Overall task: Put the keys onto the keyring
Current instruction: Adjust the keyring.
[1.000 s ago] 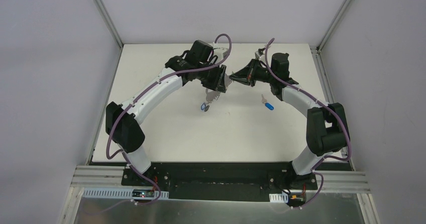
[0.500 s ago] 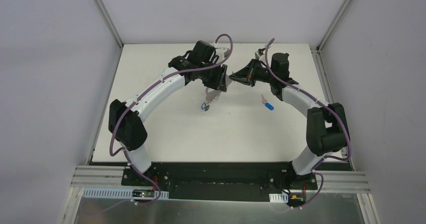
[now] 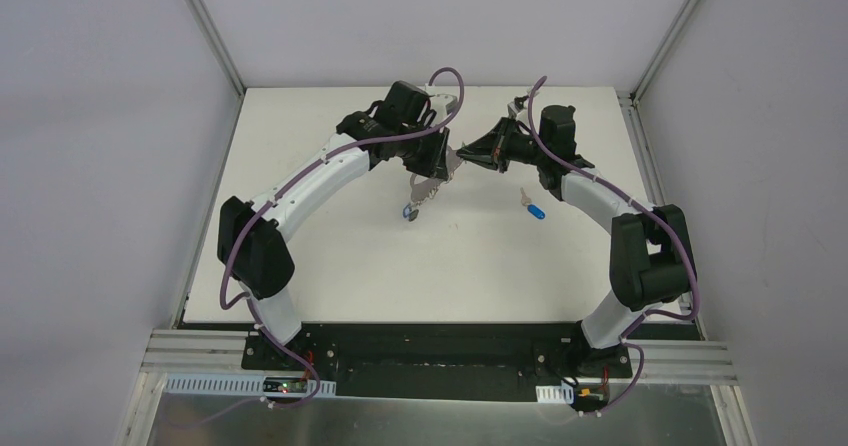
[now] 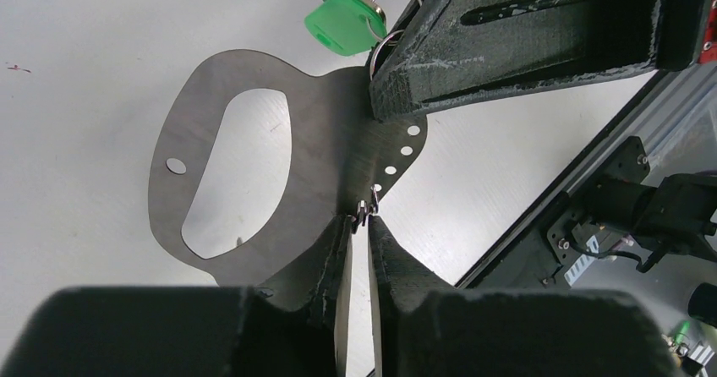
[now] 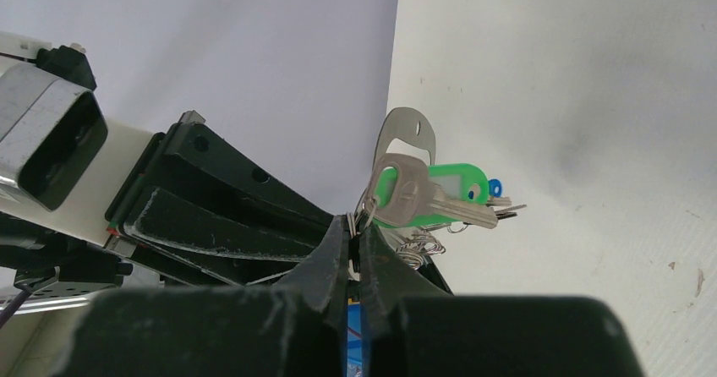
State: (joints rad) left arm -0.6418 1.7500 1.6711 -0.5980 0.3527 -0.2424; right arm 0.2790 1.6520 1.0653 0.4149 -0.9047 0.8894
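The keyring (image 4: 245,98) is a grey metal plate with an oval hole and a row of small holes; it is held off the table between both arms. My left gripper (image 4: 361,218) is shut on the plate's edge by a small metal ring, seen from above (image 3: 441,166). My right gripper (image 5: 355,223) is shut on a small ring that carries the green key (image 5: 461,177); the green key also shows in the left wrist view (image 4: 336,24). The two grippers meet tip to tip in the top view, the right gripper (image 3: 462,153) on the right. The blue key (image 3: 534,209) lies alone on the table.
A string of linked rings (image 3: 422,194) with a small dark and blue tag (image 3: 408,209) hangs under the left gripper. The white table (image 3: 340,256) has raised rails at its left and right edges and a black base strip (image 3: 430,351) at the near edge.
The left arm's elbow has shifted a little to the right, and the hanging tag has swung slightly. Both grippers keep their hold in the same place.
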